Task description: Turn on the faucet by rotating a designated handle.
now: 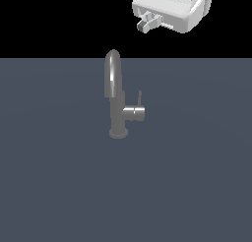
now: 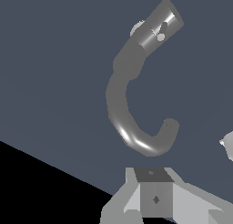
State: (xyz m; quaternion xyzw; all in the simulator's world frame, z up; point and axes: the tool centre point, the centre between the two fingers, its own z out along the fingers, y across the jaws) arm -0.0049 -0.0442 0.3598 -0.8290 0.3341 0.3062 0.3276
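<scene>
Nearest our wrist camera, our pale grey gripper (image 2: 173,216) – finger spread not discernible – hangs well above the small grey metallic gooseneck faucet (image 1: 116,101), its thin grey lever handle (image 1: 140,98) untouched – everything remains.

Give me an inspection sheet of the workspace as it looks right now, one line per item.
Surface: flat dark grey-blue table, no marks seen.
Job's things: faucet upright on its round base; thin handle sticks up from the side cylinder's end.
Clutter: nothing seen.
Grippers: pincer high above the faucet, toward the exterior view's right, touching nothing; whether open or shut cannot be told.
Cables: nothing seen.
Surroundings: plain black beyond the table edge.
</scene>
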